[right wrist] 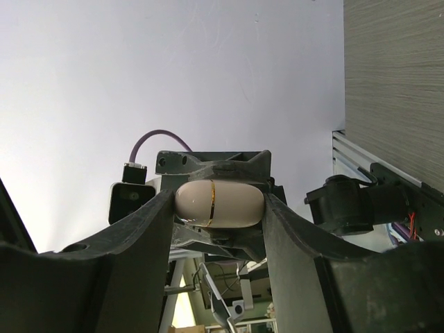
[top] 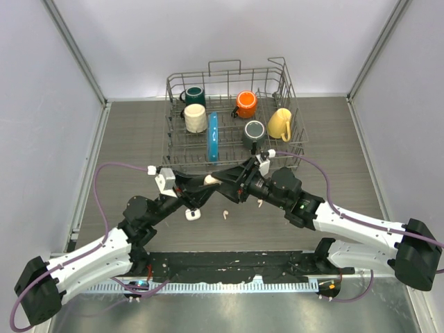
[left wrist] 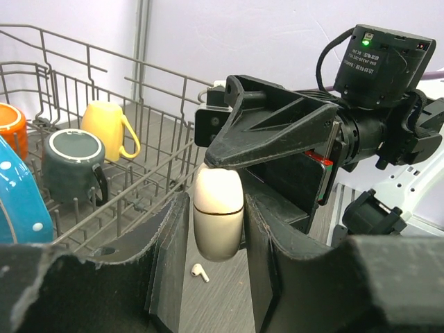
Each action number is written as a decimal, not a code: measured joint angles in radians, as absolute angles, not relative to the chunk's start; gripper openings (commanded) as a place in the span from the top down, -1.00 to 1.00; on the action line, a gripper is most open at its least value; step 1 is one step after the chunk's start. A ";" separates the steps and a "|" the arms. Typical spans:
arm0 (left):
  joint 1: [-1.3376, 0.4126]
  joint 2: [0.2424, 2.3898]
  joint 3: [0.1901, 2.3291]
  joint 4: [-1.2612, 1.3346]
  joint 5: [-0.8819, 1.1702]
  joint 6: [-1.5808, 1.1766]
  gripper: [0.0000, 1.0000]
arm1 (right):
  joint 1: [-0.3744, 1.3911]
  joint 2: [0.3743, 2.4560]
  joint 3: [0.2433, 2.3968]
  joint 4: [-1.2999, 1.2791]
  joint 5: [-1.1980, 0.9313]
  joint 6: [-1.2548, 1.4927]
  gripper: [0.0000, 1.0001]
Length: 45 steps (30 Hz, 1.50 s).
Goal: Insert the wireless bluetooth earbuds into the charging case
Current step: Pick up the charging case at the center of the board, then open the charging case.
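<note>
Right jaws grip charging case (right wrist: 218, 203) | earbud (left wrist: 200, 273): left wrist, not right

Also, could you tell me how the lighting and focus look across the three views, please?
Top external: evenly lit, sharp, soft shadows under the arms. Left wrist: charging case crisp, near end effector fingers dark, blurred. Right wrist: bright wall leaves the fingers nearly silhouetted; case sharp.

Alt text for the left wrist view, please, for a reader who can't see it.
A closed cream charging case sits upright between the left gripper's dark fingers, the right gripper's black finger over its top. One white earbud lies on the table below it; at left, a wire dish rack holds a yellow mug and a grey mug.
</note>
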State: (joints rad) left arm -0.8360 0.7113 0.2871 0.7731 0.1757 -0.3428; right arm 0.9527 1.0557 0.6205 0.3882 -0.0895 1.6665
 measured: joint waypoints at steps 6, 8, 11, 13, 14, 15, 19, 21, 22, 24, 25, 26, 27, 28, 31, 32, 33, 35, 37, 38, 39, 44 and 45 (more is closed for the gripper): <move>-0.836 0.711 0.287 0.763 0.176 -0.352 0.18 | 0.953 1.056 0.620 0.398 -0.089 1.666 0.81; -0.836 0.711 0.287 0.759 0.176 -0.355 0.18 | 0.953 1.056 0.620 0.398 -0.089 1.666 0.81; -0.836 0.712 0.287 0.757 0.176 -0.358 0.24 | 0.953 1.056 0.620 0.398 -0.089 1.666 0.81; -0.836 0.714 0.287 0.756 0.176 -0.359 0.38 | 0.953 1.056 0.620 0.398 -0.089 1.666 0.81; -0.836 0.717 0.287 0.757 0.177 -0.360 0.45 | 0.953 1.056 0.620 0.398 -0.088 1.666 0.81; -0.836 0.719 0.287 0.758 0.176 -0.360 0.56 | 0.952 1.056 0.620 0.397 -0.088 1.665 0.81; -0.836 0.726 0.287 0.761 0.176 -0.359 0.88 | 0.951 1.056 0.620 0.395 -0.085 1.663 0.81; -0.836 0.729 0.287 0.762 0.176 -0.359 1.00 | 0.951 1.056 0.619 0.395 -0.084 1.664 0.80; -0.836 0.731 0.287 0.763 0.176 -0.359 1.00 | 0.950 1.056 0.619 0.395 -0.084 1.664 0.78; -0.836 0.734 0.287 0.766 0.176 -0.359 1.00 | 0.949 1.056 0.618 0.395 -0.084 1.664 0.57; -0.836 0.735 0.287 0.767 0.176 -0.359 1.00 | 0.949 1.056 0.618 0.396 -0.084 1.664 0.43; -0.836 0.735 0.287 0.767 0.176 -0.359 1.00 | 0.948 1.056 0.617 0.397 -0.084 1.664 0.06; -0.836 0.735 0.287 0.767 0.176 -0.358 1.00 | 0.948 1.056 0.616 0.397 -0.084 1.663 -0.10; -0.836 0.735 0.287 0.766 0.176 -0.358 1.00 | 0.948 1.056 0.614 0.398 -0.084 1.660 -0.27; -0.836 0.735 0.287 0.765 0.177 -0.355 1.00 | 0.947 1.051 0.614 0.396 -0.084 1.623 -0.49; -0.837 0.735 0.287 0.765 0.177 -0.355 1.00 | 0.948 1.043 0.616 0.378 -0.083 1.595 -0.50; -0.836 0.732 0.285 0.766 0.177 -0.354 1.00 | 0.948 1.032 0.622 0.354 -0.078 1.564 -0.50; -0.836 0.720 0.274 0.766 0.177 -0.351 1.00 | 0.949 1.003 0.654 0.270 -0.053 1.470 -0.50; -0.837 0.706 0.261 0.766 0.178 -0.347 1.00 | 0.949 0.971 0.701 0.185 -0.020 1.375 -0.50; -0.837 0.697 0.254 0.766 0.179 -0.343 1.00 | 0.949 0.953 0.726 0.151 -0.007 1.316 -0.50; -0.837 0.690 0.249 0.765 0.179 -0.340 1.00 | 0.949 0.937 0.749 0.120 0.003 1.259 -0.50; -0.837 0.656 0.239 0.765 0.179 -0.321 1.00 | 0.949 0.919 0.860 -0.018 -0.012 1.011 -0.45; -0.836 0.651 0.239 0.765 0.179 -0.313 1.00 | 0.949 0.931 0.881 -0.045 -0.024 0.974 -0.44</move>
